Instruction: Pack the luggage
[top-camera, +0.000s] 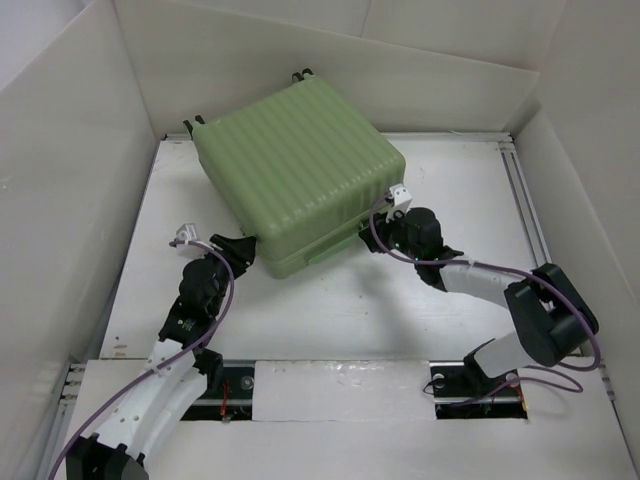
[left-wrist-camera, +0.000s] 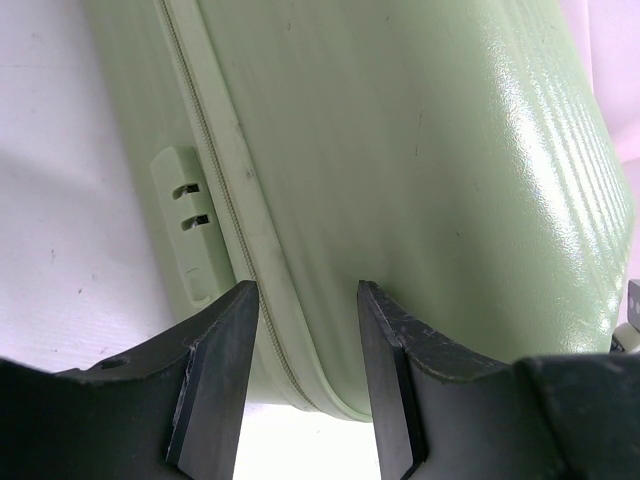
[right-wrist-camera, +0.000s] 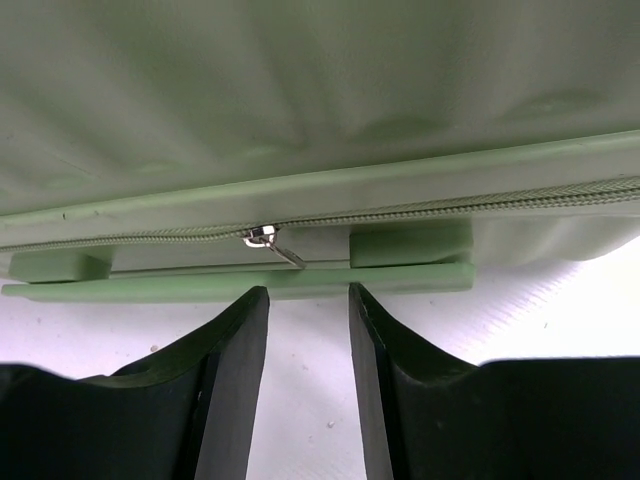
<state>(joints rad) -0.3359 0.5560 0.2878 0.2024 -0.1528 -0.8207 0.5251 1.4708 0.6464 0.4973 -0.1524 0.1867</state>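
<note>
The luggage (top-camera: 295, 165) is a pale green ribbed suitcase lying shut and flat at the back middle of the table, with its caster wheels (top-camera: 300, 75) toward the far wall. My left gripper (top-camera: 243, 247) is at its near left corner, open; the zippered corner (left-wrist-camera: 300, 330) shows just past the fingertips, unclamped. A combination lock (left-wrist-camera: 190, 225) sits left of the zipper. My right gripper (top-camera: 385, 222) is at the near right side, open, facing the green handle bar (right-wrist-camera: 240, 285) and the silver zipper pull (right-wrist-camera: 268, 241), with nothing between its fingers (right-wrist-camera: 240, 370).
White walls (top-camera: 70, 200) close in the table (top-camera: 330, 310) on the left, back and right. A metal rail (top-camera: 525, 190) runs along the right edge. Both arm bases sit at the near edge, with purple cables looping beside them.
</note>
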